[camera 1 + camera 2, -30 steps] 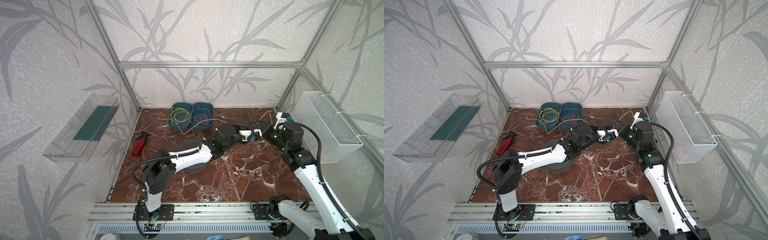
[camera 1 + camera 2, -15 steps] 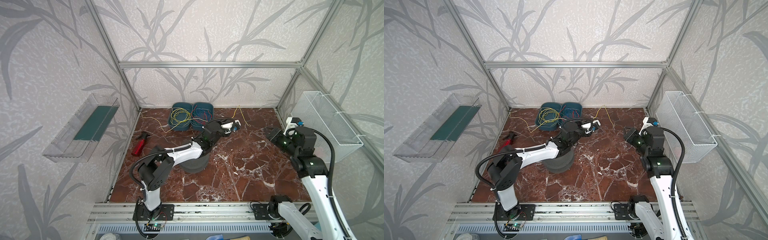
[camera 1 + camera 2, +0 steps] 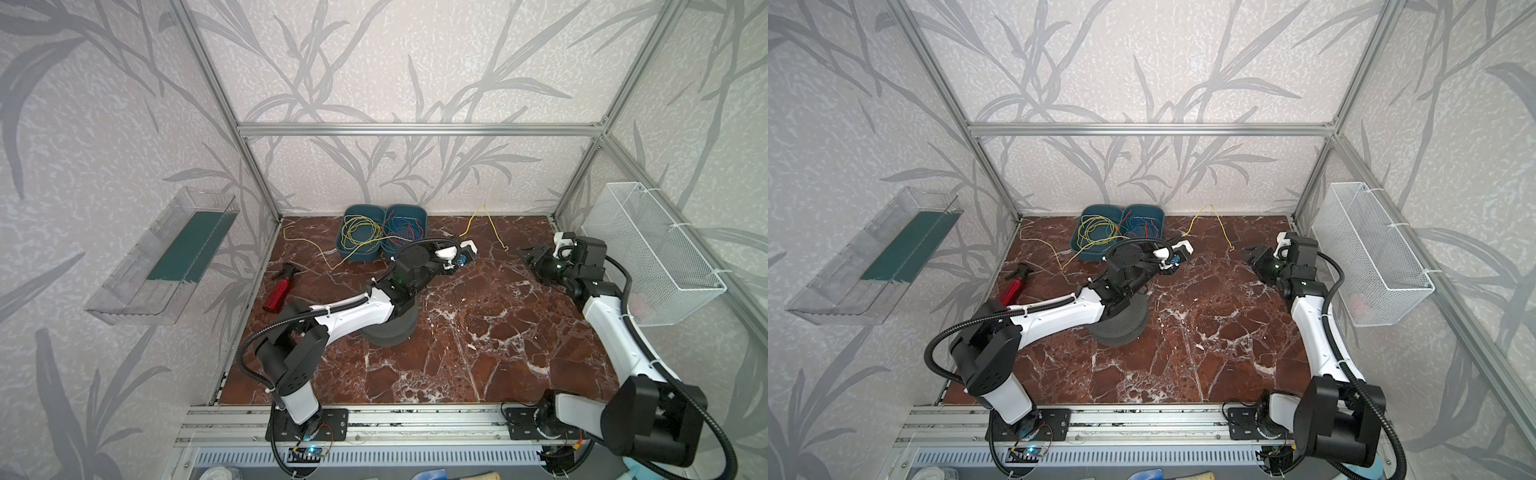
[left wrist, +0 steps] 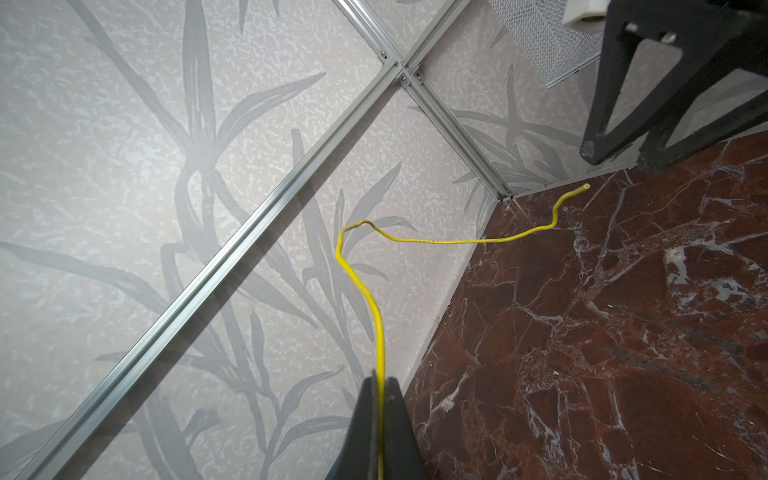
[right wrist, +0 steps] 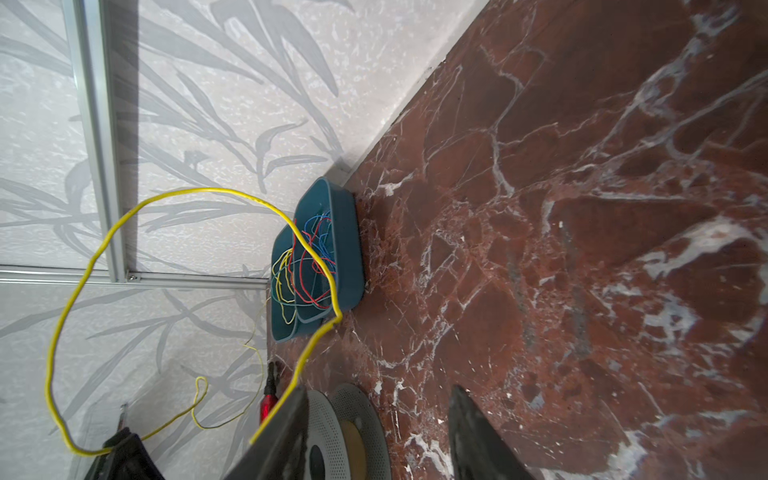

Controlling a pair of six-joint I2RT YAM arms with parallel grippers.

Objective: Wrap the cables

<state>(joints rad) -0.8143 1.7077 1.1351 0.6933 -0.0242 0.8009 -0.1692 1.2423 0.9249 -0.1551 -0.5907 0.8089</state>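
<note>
left end effector [image 4: 379, 384] pinches one yellow cable [image 4: 380, 353], upper middle of both top views, free end arching rightward. right end effector [image 3: 525, 252] gapes empty just beside that tip. looks like a handover: next, close on the tip, then coil.

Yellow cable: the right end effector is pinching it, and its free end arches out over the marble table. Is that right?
No: the left end effector pinches the yellow cable, as the left wrist view shows; the right end effector is open. Its free end does arch out over the table.
</note>
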